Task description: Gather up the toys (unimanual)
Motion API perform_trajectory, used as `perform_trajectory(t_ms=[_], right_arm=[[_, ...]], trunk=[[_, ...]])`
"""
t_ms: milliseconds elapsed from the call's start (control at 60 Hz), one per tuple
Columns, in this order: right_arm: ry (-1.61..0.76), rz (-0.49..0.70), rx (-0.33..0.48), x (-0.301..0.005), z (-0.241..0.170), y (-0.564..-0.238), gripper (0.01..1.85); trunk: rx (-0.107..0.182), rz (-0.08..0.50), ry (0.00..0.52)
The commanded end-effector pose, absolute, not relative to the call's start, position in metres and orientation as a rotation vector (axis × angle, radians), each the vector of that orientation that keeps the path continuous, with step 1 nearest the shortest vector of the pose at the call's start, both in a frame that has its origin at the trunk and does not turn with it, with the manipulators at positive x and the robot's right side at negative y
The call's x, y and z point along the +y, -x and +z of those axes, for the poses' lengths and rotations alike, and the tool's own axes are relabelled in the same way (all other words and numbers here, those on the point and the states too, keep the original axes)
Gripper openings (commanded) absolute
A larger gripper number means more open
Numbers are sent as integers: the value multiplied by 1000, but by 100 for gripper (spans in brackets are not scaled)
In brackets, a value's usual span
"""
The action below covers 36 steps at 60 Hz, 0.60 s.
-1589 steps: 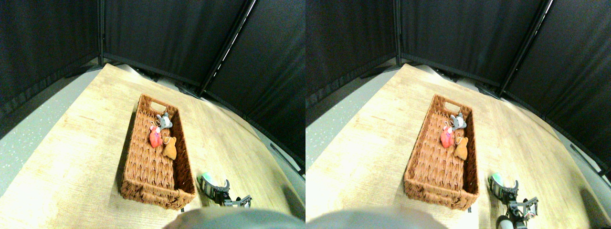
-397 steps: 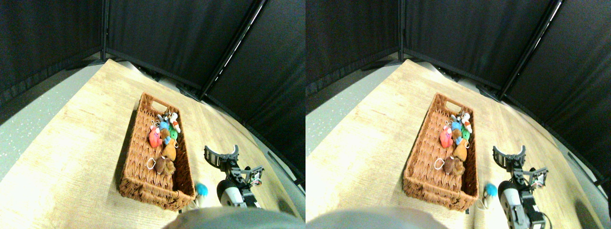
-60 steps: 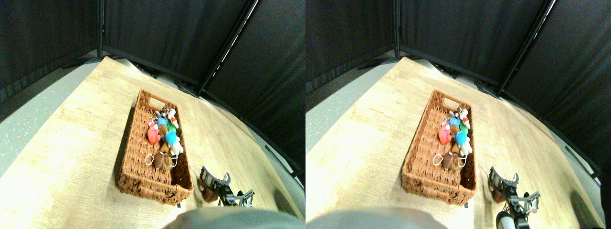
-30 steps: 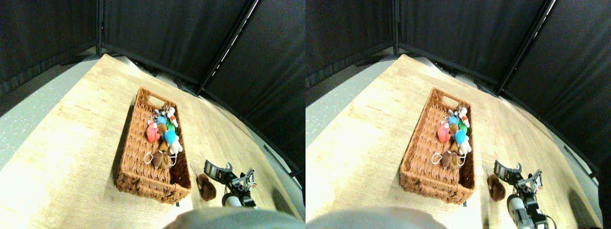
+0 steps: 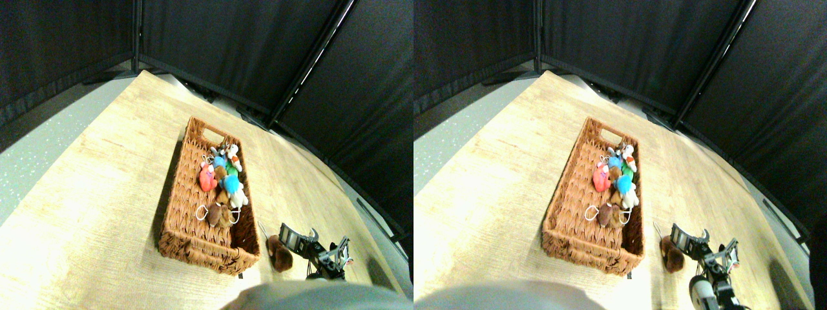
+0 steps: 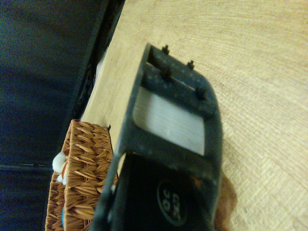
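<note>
**Brown plush beside the basket, gripper just off it**

Brown and fuzzy, one small plush toy (image 5: 279, 252) lies on the bench outside the wicker basket (image 5: 187, 219), close to the basket's near right corner, its white loop cord trailing up along the basket's right wall. The right gripper (image 5: 311, 241) stands just to the right of this toy, above the bench, with nothing between its jaws; whether they are spread or closed cannot be told from either view. In the wrist view the dark open jaw frame (image 6: 175, 115) fills the middle, with bare wood beyond it and a brown fuzzy patch of the toy (image 6: 225, 204) showing past its edge.

The rest of the toys (image 5: 223, 177) sit heaped along the right side inside the basket: pink-red, blue, green, white and brown figures, with a white loop lying on the weave near the front ones. The basket's right wall stands between this heap and the gripper. A cut-out handle shows in the basket's far end.

The bench (image 5: 97, 194) is pale wood grain, brightly lit. Black curtain panels (image 5: 226, 45) close off the far side, and a grey speckled floor (image 5: 39, 155) shows past the bench's left edge
</note>
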<state>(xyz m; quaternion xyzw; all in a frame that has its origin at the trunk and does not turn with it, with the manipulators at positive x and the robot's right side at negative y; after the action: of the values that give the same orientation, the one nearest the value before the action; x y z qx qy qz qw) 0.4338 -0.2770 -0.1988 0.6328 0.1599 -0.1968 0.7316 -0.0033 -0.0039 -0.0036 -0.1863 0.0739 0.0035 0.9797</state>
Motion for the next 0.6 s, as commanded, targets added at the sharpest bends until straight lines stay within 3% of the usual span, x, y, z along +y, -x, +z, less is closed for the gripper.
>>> perform_trajectory(t_ms=[17,117,233,600], right_arm=[[-1421,-356,293,-275,-201,-432,85],[-1442,-336,213,-273,-214,-425,81],[-1459,-342,198,-271,-218,-425,80],[-1581,-345,318,-272,-230,-424,86]], trunk=[[170,23,395],[168,27,394],[167,27,393],[169,37,400]])
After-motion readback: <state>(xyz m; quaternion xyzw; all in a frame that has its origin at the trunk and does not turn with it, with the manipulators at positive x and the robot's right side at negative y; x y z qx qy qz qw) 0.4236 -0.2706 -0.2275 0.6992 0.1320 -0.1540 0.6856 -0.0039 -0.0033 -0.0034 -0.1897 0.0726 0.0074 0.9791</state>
